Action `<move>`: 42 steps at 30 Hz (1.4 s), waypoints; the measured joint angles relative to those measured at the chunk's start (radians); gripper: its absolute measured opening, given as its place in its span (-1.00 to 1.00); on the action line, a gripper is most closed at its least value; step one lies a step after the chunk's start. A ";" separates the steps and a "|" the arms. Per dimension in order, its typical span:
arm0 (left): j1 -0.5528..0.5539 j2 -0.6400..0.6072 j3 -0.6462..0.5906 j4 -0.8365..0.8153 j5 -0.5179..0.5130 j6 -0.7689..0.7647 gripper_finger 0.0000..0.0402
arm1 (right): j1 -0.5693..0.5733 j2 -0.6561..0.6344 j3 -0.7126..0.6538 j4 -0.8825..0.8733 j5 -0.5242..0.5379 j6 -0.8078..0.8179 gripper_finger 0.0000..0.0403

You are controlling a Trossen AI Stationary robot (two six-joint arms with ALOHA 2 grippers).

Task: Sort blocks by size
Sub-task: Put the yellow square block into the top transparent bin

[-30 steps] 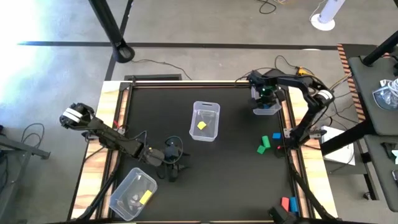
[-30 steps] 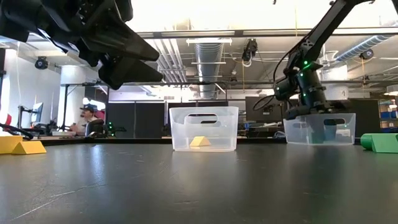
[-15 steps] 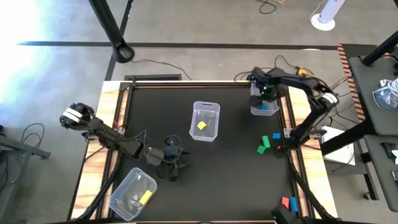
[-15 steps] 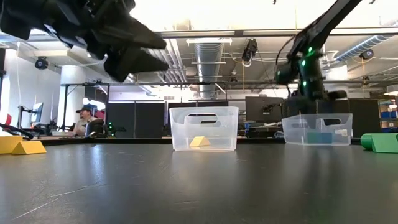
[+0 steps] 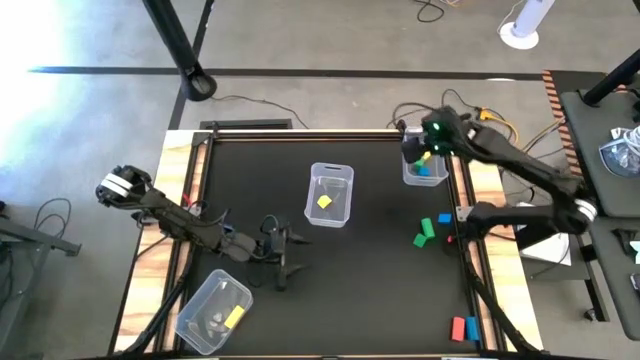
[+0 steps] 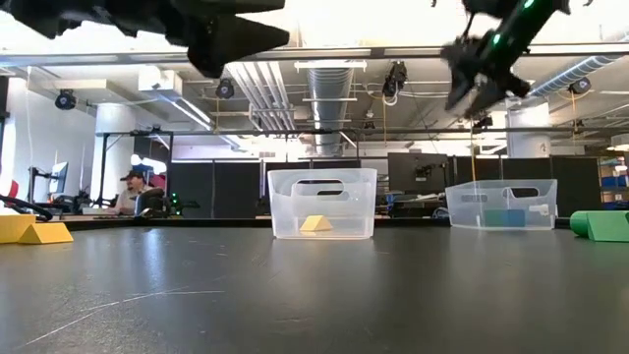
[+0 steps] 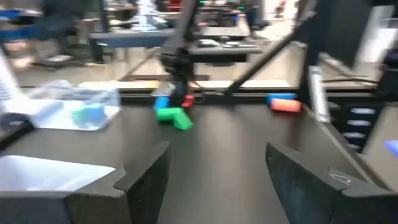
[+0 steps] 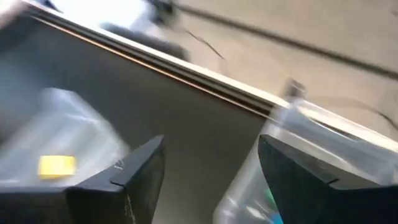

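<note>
Loose blocks lie near the table's right edge: two green (image 5: 424,233), one blue (image 5: 444,217), and a red and a blue one (image 5: 462,327) at the near right corner. My right gripper (image 5: 415,150) hangs open and empty above the far right clear bin (image 5: 425,172), which holds blue and green blocks (image 5: 424,168). My left gripper (image 5: 287,257) floats open and empty above the table, between the near left bin (image 5: 213,312) and the middle bin (image 5: 331,195). Each of those two bins holds a yellow block (image 5: 324,201).
The left wrist view looks across bare black table (image 7: 217,137) toward the green block (image 7: 174,117) and the red block (image 7: 283,104). Raised rails run along the table's sides (image 5: 470,260). Beyond the far edge are desks and a seated person (image 6: 133,192).
My right gripper has risen out of the far right bin and now hangs tipped, well above its rim. My left gripper has gone up and a little toward the table's right edge.
</note>
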 joint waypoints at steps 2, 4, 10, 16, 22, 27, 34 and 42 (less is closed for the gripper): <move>0.000 -0.009 0.046 -0.098 -0.081 -0.018 0.24 | 0.076 -0.064 -0.042 0.074 0.000 0.028 0.18; 0.003 -0.023 0.115 -0.278 -0.171 -0.058 0.24 | 0.148 -0.115 -0.087 0.130 0.000 0.048 0.15; 0.026 -0.022 0.395 -1.149 -0.310 -0.436 0.24 | 0.358 -0.212 -0.206 0.247 0.015 -0.008 0.09; 0.026 0.005 0.554 -1.856 -0.280 -0.904 0.24 | 0.590 -0.253 -0.287 0.402 0.105 -0.087 0.07; 0.079 0.008 0.547 -2.092 0.006 -1.182 0.24 | 0.764 -0.228 -0.295 0.437 0.106 -0.094 0.07; 0.173 0.015 0.476 -2.090 0.154 -1.149 0.24 | 0.852 -0.186 -0.295 0.500 0.114 -0.123 0.07; 0.316 0.014 0.366 -2.091 0.383 -1.026 0.24 | 0.899 -0.150 -0.295 0.533 0.114 -0.143 0.07; 0.449 0.014 0.281 -2.088 0.535 -0.893 0.24 | 0.900 -0.137 -0.295 0.532 0.114 -0.176 0.07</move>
